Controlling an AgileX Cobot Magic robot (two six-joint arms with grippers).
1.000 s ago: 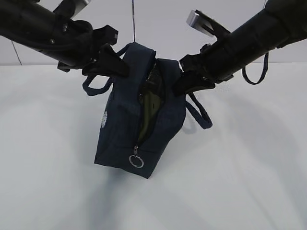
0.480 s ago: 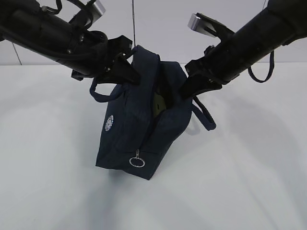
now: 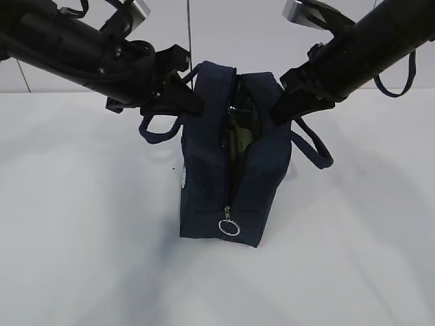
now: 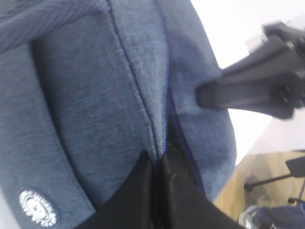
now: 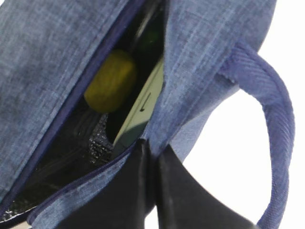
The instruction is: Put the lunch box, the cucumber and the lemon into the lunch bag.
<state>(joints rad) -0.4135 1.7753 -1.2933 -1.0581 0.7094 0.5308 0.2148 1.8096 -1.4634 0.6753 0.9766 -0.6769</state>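
Note:
The navy lunch bag stands upright at the table's middle, its top zipper parted and the silver ring pull low on the near end. My left gripper is shut on the bag's left top edge, seen close in the left wrist view. My right gripper is shut on the right rim. Through the opening the right wrist view shows the yellow lemon, the pale green lid of the lunch box on edge, and a dark green bit that seems to be the cucumber.
The bag's loop handles hang out to either side under the arms. The white table spreads all round the bag, with a pale wall behind. The round white logo sits on the bag's left side.
Both grippers have carried the bag's top to the right. The bag has swung from a tilt to upright, with its zipper end now facing the exterior camera.

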